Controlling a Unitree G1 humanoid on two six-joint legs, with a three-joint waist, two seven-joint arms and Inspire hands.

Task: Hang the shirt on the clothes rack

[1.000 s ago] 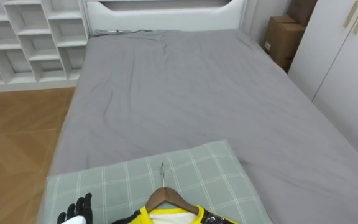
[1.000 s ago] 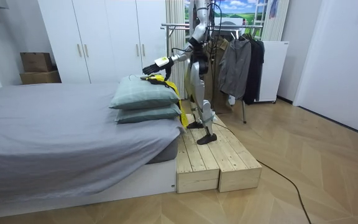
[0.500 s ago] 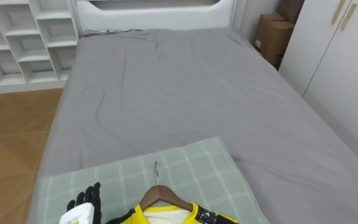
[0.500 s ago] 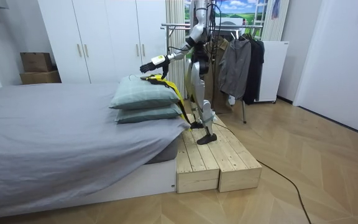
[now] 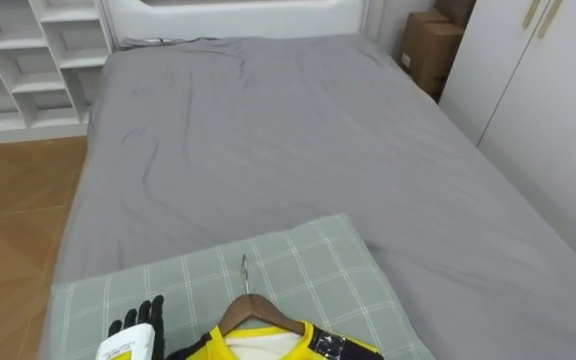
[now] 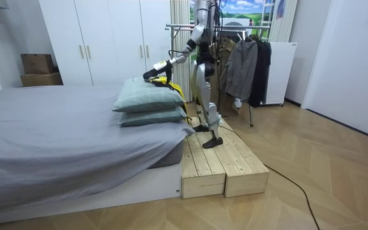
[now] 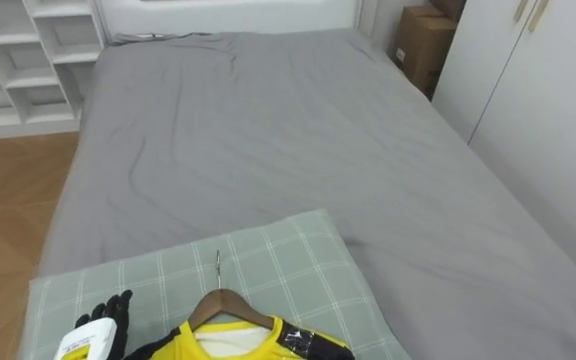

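A yellow shirt with black trim [image 5: 268, 346] lies on a wooden hanger [image 5: 255, 309] on top of a green checked pillow [image 5: 313, 265]. The hanger's metal hook [image 5: 245, 271] points toward the head of the bed. My left hand [image 5: 133, 334] rests over the pillow just left of the shirt, fingers straight, holding nothing. In the room view I stand on a wooden platform [image 6: 225, 160] beside the bed, with the left hand [image 6: 155, 66] stretched out above the stacked pillows [image 6: 149, 102] and part of the shirt [image 6: 174, 88] hanging over their edge.
The grey bed [image 5: 268, 130] stretches ahead. White shelves [image 5: 28, 50] stand at the far left, a cardboard box [image 5: 428, 50] and white wardrobes [image 5: 548, 100] at the right. Behind me a clothes rack [image 6: 187, 27] holds dark garments [image 6: 248, 64].
My left arm has come down and forward, so the hand is now low over the pillow near the hanger. The eye view has shifted slightly.
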